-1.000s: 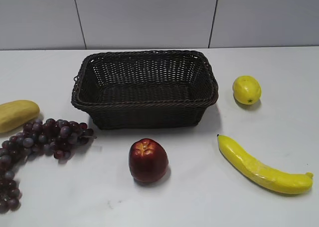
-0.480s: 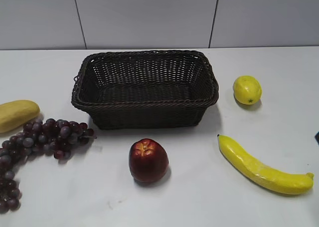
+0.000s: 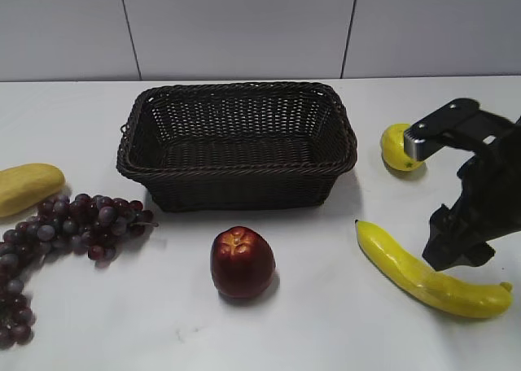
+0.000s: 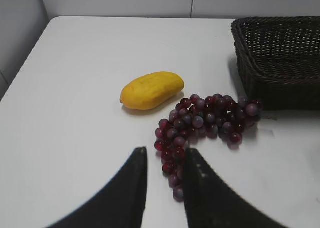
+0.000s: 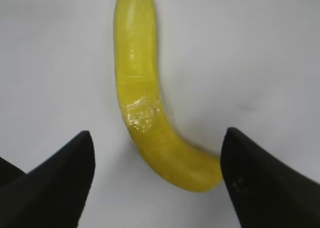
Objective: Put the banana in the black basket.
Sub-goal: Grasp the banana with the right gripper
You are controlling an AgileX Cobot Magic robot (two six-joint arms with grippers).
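My right arm [image 3: 472, 192] covers part of the lemon [image 3: 396, 147] and the banana's [image 3: 407, 269] upper edge near its middle. My right arm runs off the right edge. The grapes [image 3: 49, 241] and the yellow fruit [image 3: 24, 185] are cut off at left.

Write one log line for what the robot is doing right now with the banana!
phase: approach | right gripper: open, above banana | banana: on table, not gripped | black basket: empty | left gripper: idle near grapes
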